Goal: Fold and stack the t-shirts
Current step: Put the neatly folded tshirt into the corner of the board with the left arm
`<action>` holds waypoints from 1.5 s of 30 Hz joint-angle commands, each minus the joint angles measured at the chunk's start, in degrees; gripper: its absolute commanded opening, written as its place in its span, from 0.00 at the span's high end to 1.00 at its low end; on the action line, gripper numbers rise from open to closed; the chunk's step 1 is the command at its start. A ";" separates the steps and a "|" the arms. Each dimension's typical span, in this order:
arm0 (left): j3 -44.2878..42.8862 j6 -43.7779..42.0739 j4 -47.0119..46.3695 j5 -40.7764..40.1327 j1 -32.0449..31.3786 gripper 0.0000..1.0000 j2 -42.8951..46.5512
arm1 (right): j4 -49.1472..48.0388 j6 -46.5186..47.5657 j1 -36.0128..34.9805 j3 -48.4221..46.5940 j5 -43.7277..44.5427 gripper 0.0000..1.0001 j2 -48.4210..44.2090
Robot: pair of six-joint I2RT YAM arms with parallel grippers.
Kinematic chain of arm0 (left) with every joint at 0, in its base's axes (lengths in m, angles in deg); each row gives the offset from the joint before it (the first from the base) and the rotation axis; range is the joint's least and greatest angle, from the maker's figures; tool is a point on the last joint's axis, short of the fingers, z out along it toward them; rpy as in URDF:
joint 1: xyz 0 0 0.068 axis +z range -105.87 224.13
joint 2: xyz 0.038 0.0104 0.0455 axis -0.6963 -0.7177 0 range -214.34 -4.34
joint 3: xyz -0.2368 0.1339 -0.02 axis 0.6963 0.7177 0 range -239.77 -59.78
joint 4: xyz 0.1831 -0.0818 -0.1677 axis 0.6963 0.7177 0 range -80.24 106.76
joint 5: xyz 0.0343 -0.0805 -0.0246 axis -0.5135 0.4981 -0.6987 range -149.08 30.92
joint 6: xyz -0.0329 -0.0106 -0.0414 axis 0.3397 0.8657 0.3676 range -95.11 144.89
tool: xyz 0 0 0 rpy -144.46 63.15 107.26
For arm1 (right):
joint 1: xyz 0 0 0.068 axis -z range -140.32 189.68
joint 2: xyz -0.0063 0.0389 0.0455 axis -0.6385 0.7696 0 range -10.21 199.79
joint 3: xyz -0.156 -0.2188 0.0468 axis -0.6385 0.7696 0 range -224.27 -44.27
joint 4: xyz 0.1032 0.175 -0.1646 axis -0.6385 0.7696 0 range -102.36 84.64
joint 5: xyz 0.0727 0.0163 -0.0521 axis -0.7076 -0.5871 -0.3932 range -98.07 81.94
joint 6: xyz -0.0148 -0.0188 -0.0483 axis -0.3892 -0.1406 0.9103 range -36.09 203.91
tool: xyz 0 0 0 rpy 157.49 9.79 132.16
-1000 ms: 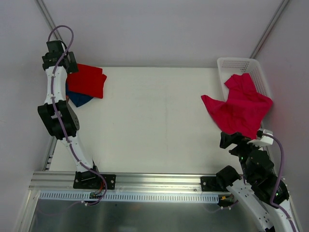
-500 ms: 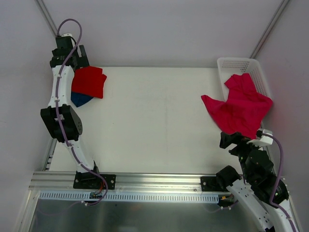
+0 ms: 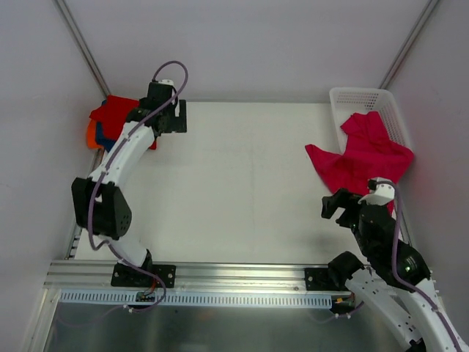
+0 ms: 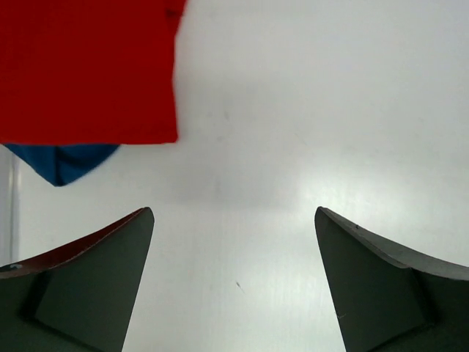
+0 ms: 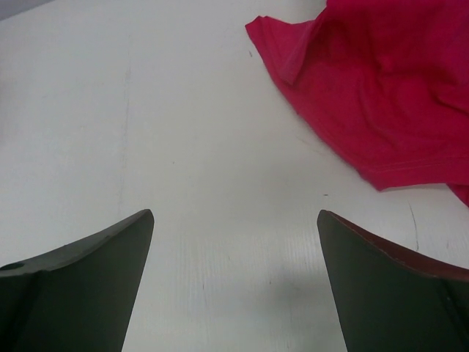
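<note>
A folded bright red t-shirt point(image 3: 110, 110) tops a pile at the far left table edge, with a navy blue t-shirt point(image 3: 101, 132) and an orange t-shirt point(image 3: 91, 136) peeking out below. In the left wrist view the red t-shirt point(image 4: 88, 70) and a blue corner point(image 4: 66, 161) lie ahead to the left. My left gripper point(image 3: 172, 117) point(image 4: 233, 213) is open over bare table just right of the pile. The magenta-pink t-shirt point(image 3: 363, 165) point(image 5: 381, 88) lies crumpled, spilling from the basket. My right gripper point(image 3: 338, 207) point(image 5: 234, 214) is open just short of its near edge.
A white lattice basket point(image 3: 359, 95) stands at the back right corner with the magenta-pink t-shirt hanging over its side. The white table point(image 3: 242, 169) stretches between the two arms. A metal rail point(image 3: 234, 275) runs along the near edge.
My left arm swung right, off the pile and over the table. The pile is now uncovered on the left with orange showing. My right gripper moved slightly forward and left toward the magenta-pink t-shirt.
</note>
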 commanded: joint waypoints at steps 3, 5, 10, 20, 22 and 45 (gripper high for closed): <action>12.68 4.78 -0.26 7.75 -1.67 0.02 21.41 | 1.09 2.09 -0.21 -6.77 -5.83 0.00 9.57; 18.29 4.35 -0.09 10.65 -1.67 0.01 28.70 | 3.47 1.13 -0.30 -7.04 -1.90 0.00 9.14; 29.37 4.17 1.05 7.17 -1.93 0.01 46.61 | 5.93 2.44 -0.30 -7.47 -2.04 0.00 6.93; 43.63 7.07 0.88 7.15 -2.28 0.02 66.34 | 8.31 8.33 -0.30 -9.41 -7.05 0.00 6.85; 45.47 7.25 0.97 7.67 -2.28 0.01 66.87 | 6.65 8.60 -0.30 -7.83 -8.45 0.01 6.23; 44.96 7.51 2.20 8.29 -2.28 0.01 65.73 | 4.18 9.83 -0.30 -4.93 -13.82 0.01 3.15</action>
